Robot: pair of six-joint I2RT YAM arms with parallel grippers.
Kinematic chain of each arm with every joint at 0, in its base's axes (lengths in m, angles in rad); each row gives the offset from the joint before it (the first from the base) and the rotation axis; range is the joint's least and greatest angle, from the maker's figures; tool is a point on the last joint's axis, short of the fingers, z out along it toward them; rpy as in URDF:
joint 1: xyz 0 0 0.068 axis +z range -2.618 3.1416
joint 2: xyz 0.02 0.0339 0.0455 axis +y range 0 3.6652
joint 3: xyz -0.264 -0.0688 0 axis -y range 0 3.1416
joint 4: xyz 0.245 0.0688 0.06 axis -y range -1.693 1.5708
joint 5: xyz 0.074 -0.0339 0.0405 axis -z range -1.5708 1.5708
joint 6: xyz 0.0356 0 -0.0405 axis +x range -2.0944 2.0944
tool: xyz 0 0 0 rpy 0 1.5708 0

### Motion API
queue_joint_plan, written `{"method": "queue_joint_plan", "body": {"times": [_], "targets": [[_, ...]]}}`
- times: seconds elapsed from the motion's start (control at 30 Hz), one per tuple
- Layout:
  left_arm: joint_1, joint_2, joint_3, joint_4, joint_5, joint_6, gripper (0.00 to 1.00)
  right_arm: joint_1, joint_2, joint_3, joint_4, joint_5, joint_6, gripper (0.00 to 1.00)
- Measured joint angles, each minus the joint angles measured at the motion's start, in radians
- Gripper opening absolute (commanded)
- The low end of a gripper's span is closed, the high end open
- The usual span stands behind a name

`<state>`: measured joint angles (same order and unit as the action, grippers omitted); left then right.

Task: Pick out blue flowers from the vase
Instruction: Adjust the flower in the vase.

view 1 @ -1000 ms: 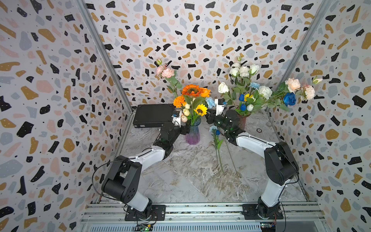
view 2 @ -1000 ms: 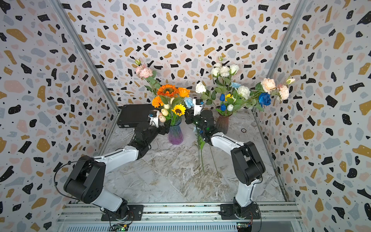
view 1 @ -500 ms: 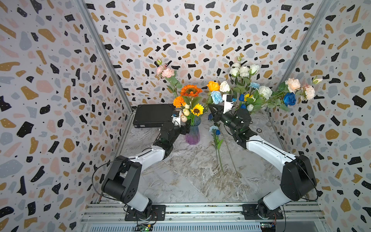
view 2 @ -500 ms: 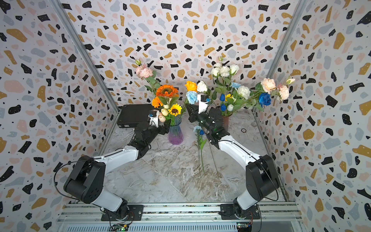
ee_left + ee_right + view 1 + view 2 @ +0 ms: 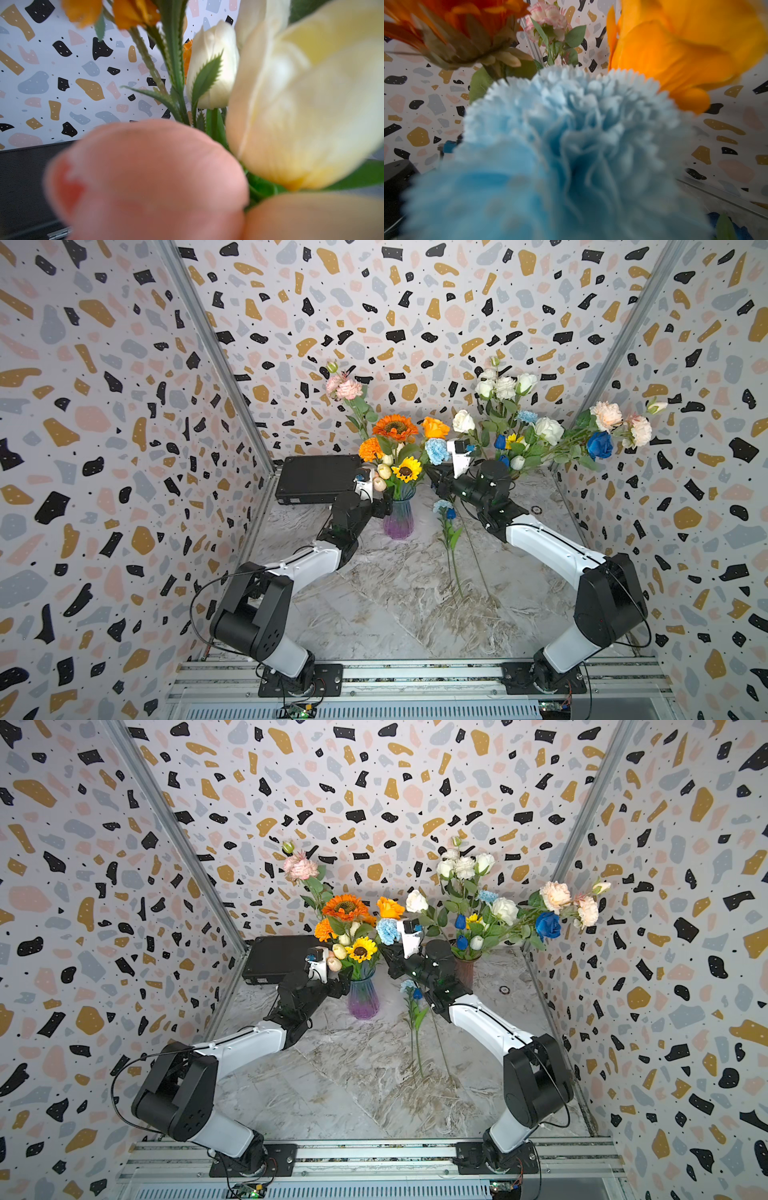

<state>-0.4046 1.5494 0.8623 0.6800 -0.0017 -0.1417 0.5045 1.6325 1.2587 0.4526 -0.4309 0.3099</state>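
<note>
Bright, even light; close carnation (image 5: pixel 571 155) and tulips (image 5: pixel 145 176) blur in wrist views.

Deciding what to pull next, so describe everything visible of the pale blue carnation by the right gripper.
The pale blue carnation is a frilly, fabric-looking head with serrated petal edges, beside an orange flower, close to the right gripper and higher than the purple vase. It fills the right wrist view, blurred. Its stem is hidden; the gripper is shut, on what I cannot tell.
</note>
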Motion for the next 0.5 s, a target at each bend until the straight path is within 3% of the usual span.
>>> {"method": "queue_joint_plan", "body": {"times": [0.27, 0.5], "targets": [[0.002, 0.000, 0.001, -0.002, 0.000, 0.000, 0.85, 0.003, 0.006, 0.003, -0.130, -0.116, -0.095, 0.08], [0.002, 0.000, 0.003, -0.006, 0.000, -0.001, 0.85, 0.009, -0.095, 0.003, -0.240, -0.148, -0.185, 0.08]]}}
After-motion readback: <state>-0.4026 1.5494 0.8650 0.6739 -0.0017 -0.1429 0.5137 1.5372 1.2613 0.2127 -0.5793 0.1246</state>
